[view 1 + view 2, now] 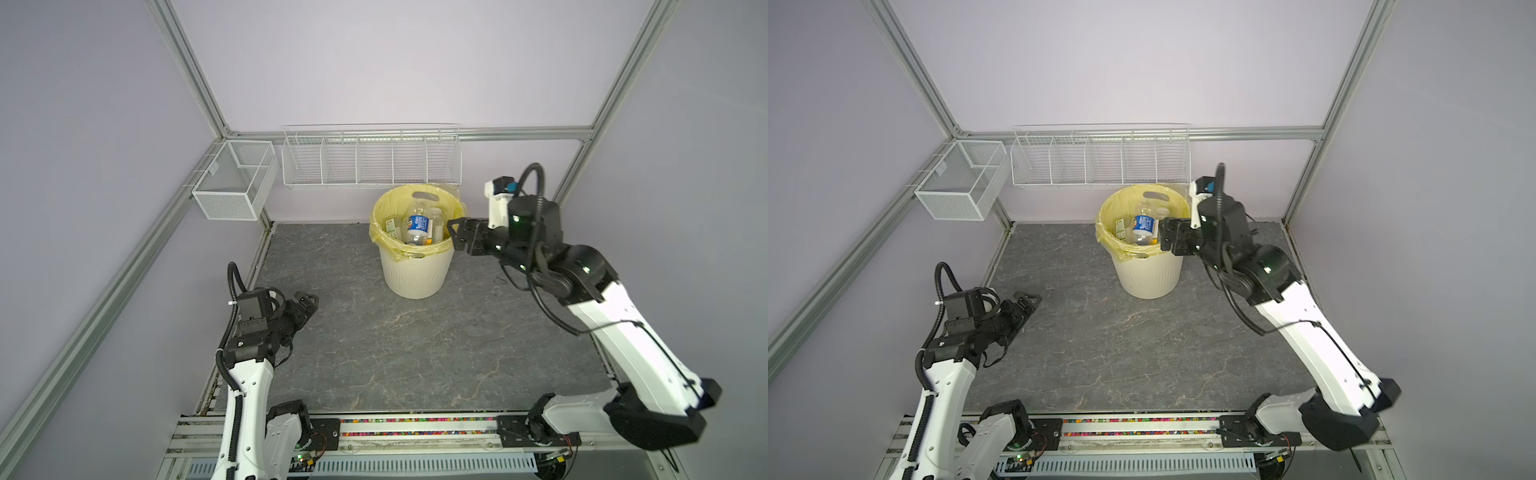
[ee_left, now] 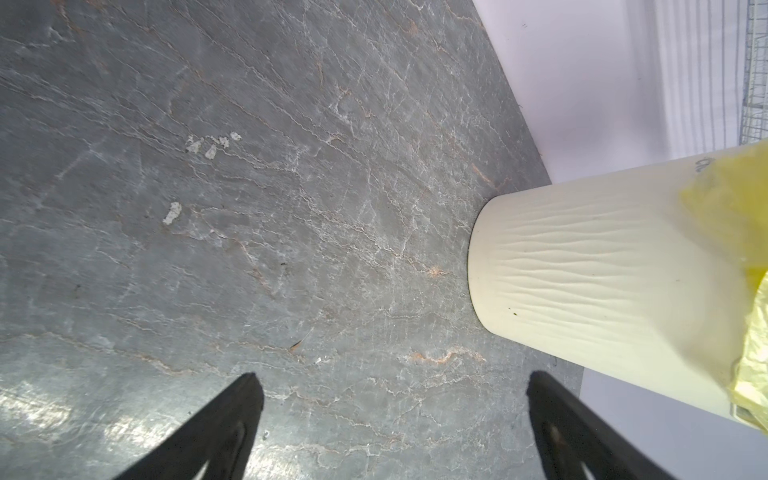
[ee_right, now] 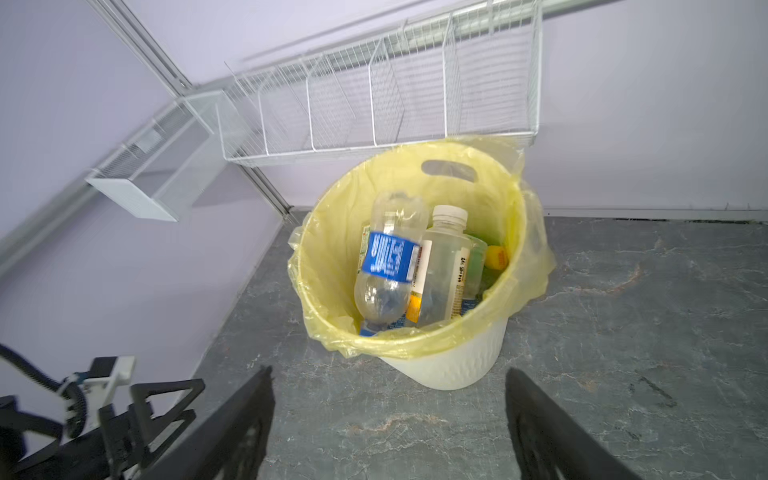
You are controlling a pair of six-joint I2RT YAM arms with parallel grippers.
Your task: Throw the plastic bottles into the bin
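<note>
Bottles (image 3: 388, 257) inside bin (image 3: 449, 365), right hand (image 1: 454, 233) wide and empty just beside its rim, left hand (image 2: 392, 377) wide, well apart.

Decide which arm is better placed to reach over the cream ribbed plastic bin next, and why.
Right. The right fingers, open, hang at the rim of the cream ribbed plastic bin holding clear plastic bottles; the left fingers, open, sit low, away from it.

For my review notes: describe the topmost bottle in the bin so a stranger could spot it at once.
Find the cream bin with the yellow bag at the back of the grey table. On top of the pile inside lies a clear bottle. A bright blue label wraps its middle, while its neighbour has a white cap.
</note>
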